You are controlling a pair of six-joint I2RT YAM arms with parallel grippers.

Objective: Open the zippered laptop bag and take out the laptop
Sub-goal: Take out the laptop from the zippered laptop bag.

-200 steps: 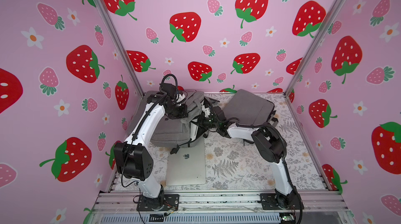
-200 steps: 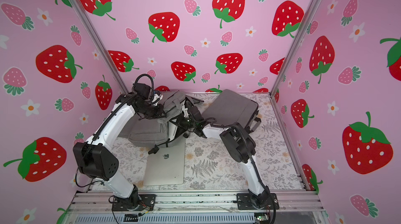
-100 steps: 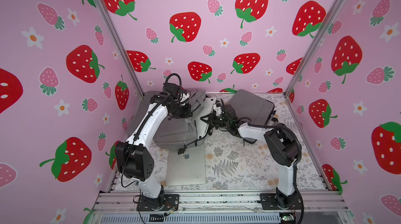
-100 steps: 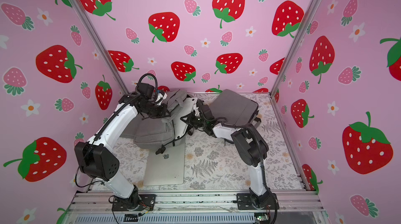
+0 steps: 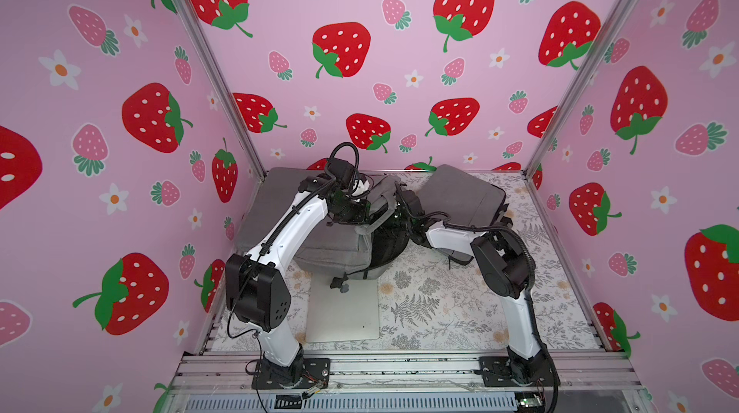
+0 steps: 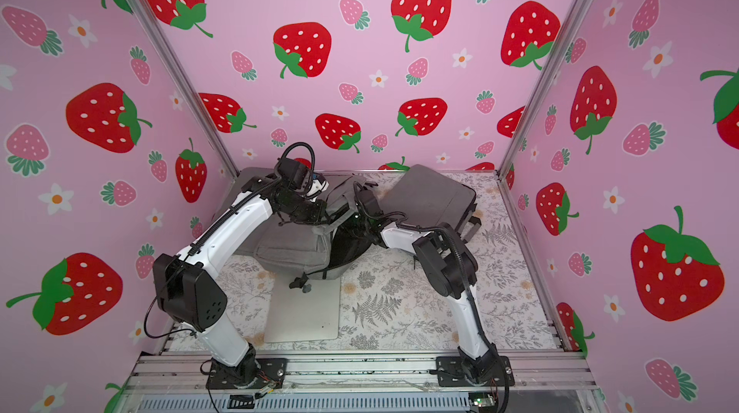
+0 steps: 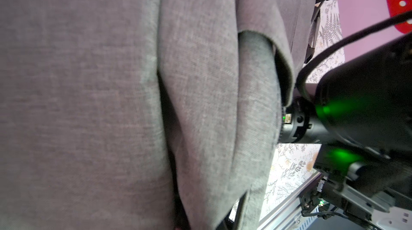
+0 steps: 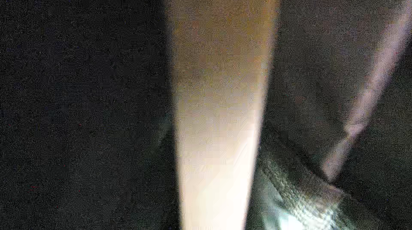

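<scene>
Floral table, laptop further inside bag

A robot test booth: strawberry-print walls and aluminium frame.

Pink strawberry-print walls at 9, 12, 3 o'clock. Aluminium corner posts at 11 and 1. Fern-print table cover. Metal rail at 6. Even light.

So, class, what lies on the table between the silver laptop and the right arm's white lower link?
Nothing: only bare fern-printed tablecloth separates the laptop from that white lower link, as both top views show.
</scene>
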